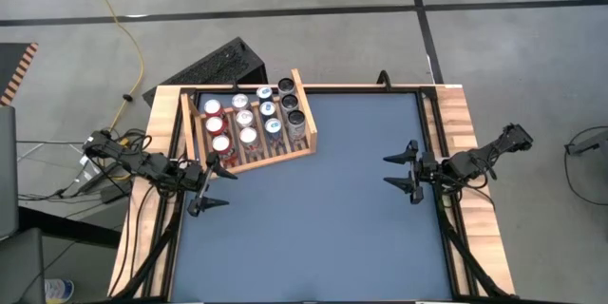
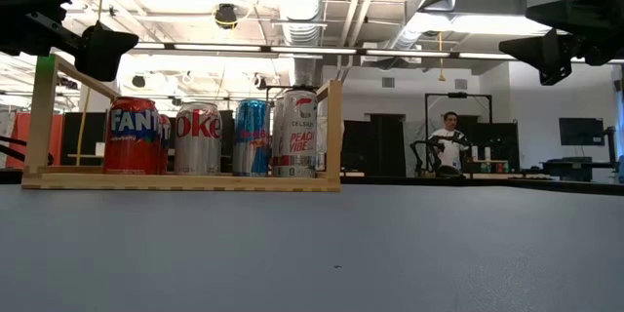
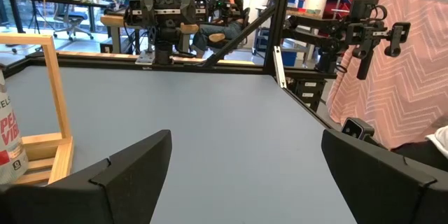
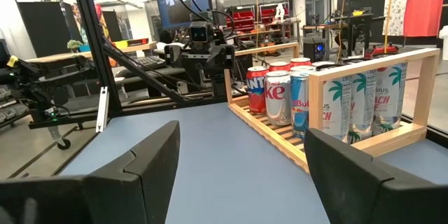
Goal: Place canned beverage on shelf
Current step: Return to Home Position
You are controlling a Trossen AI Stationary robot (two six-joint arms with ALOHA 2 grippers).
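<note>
Twelve cans (image 1: 245, 117) stand upright in the shelf (image 1: 306, 112) on the table (image 1: 313, 228), with the left pincer (image 1: 226, 188), spread and empty, just beside the shelf's red-can corner and the right pincer (image 1: 387, 171), likewise spread and empty, well apart beyond its dark-can side.

Through the low view I can read four cans in the light-wood slatted shelf (image 2: 185, 182). The red soda can (image 2: 132, 136) shows "FAN" in white, the rest curving out of sight. The silver can (image 2: 198, 138) beside it carries "oke" in red. The tall white can (image 2: 294, 136) reads "PEACH VIBE" in red, with "CELSIUS" small above it. On my right wrist view the blue-and-silver can (image 4: 302, 106) shows "Bull". Nothing else is legible to me.
</note>
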